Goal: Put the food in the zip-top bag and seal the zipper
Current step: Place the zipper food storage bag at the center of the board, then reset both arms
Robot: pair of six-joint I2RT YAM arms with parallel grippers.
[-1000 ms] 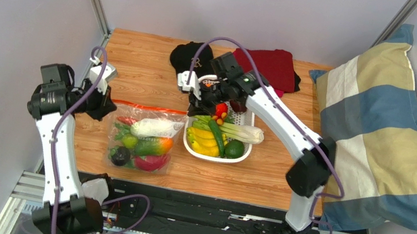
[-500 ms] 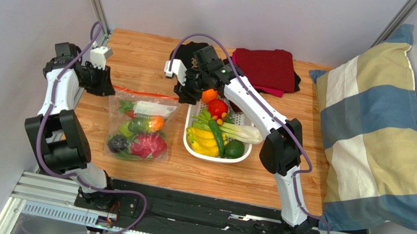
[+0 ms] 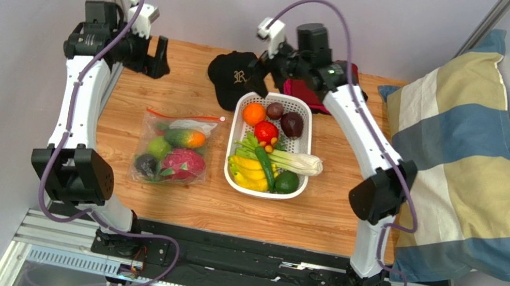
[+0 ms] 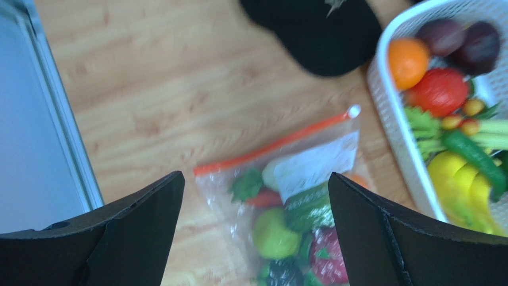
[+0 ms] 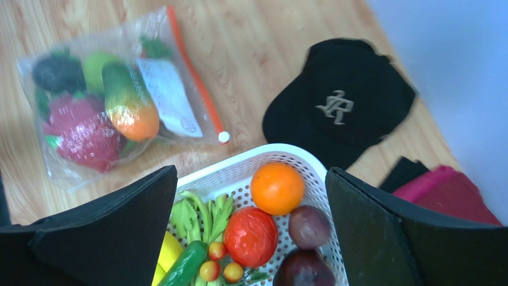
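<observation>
The zip-top bag (image 3: 174, 148) lies flat on the wooden table, left of the white basket (image 3: 233, 174). Inside the bag the food shows: a pink dragon fruit (image 3: 183, 164), a round green fruit (image 3: 159, 146), a mango (image 3: 186, 137) and a small dark fruit (image 3: 145, 165). The red zipper (image 3: 184, 115) runs straight along the bag's far edge, its pale tab (image 5: 223, 137) at the basket end. My left gripper (image 3: 159, 65) hangs open high above the table's back left, over the bag (image 4: 298, 220). My right gripper (image 3: 281, 77) hangs open over the basket's far end (image 5: 238, 162). Neither holds anything.
The basket holds an orange (image 3: 254, 114), a tomato, dark plums, bananas (image 3: 249, 172) and greens. A black cap (image 3: 234, 76) lies behind the basket, with red cloth (image 5: 459, 196) to its right. A striped pillow (image 3: 467, 165) fills the right side. Walls and posts close the back and left.
Both grippers went from shut at the ends of the bag's zipper to open. Both arms rose and drew back toward the far edge. The bag now lies free.
</observation>
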